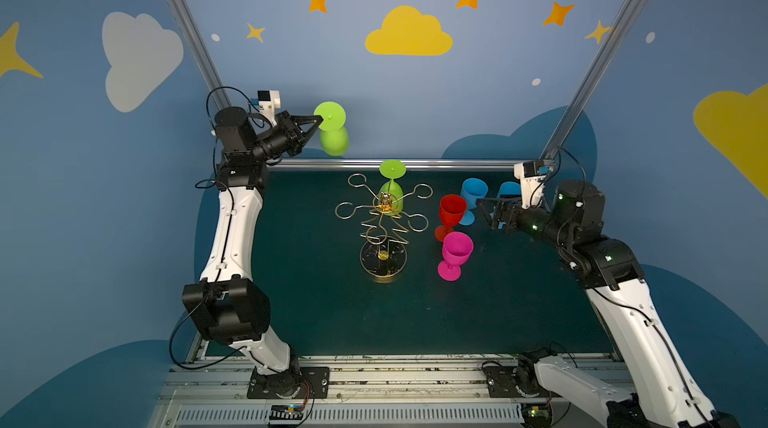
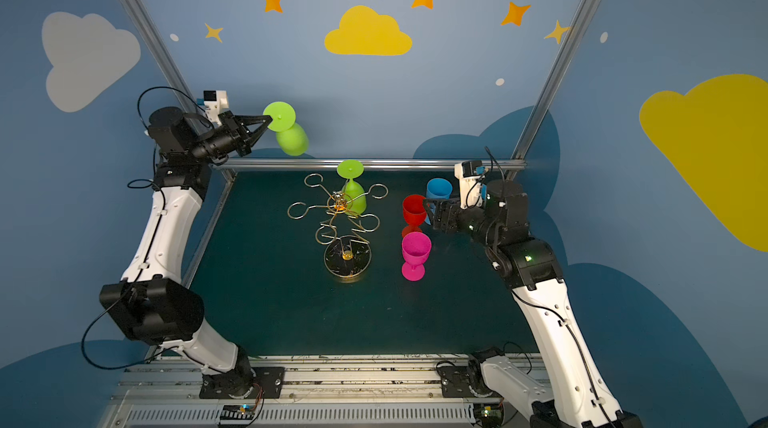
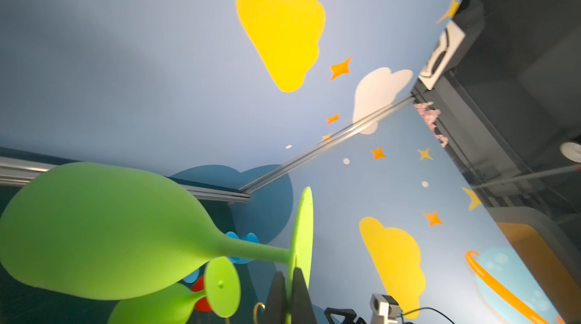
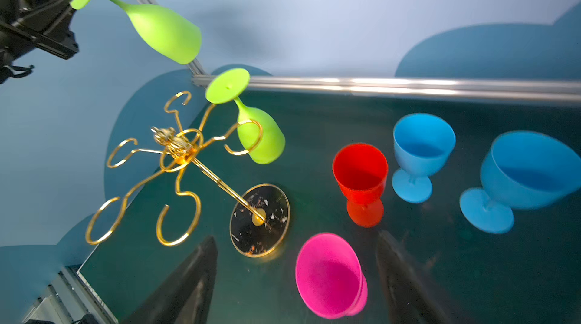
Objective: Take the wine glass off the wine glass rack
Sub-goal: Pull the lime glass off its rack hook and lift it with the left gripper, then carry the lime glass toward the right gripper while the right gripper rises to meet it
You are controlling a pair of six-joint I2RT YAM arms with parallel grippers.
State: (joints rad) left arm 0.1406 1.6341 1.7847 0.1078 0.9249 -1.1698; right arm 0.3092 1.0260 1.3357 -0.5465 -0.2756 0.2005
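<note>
Pinching the wine glass [image 1: 334,141] by its foot, the left gripper [image 1: 319,118] holds it clear of the rack [image 1: 374,261]; the right gripper [image 4: 296,237] gapes empty.

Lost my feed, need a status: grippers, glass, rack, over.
Left gripper: jaws shut on held green glass foot, clear of rack. Right gripper: jaws open, empty. Second green glass hangs on rack. Nothing blocking.

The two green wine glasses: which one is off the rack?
The green glass pinched by its foot in the left hand; its twin hangs from the gold rack.
</note>
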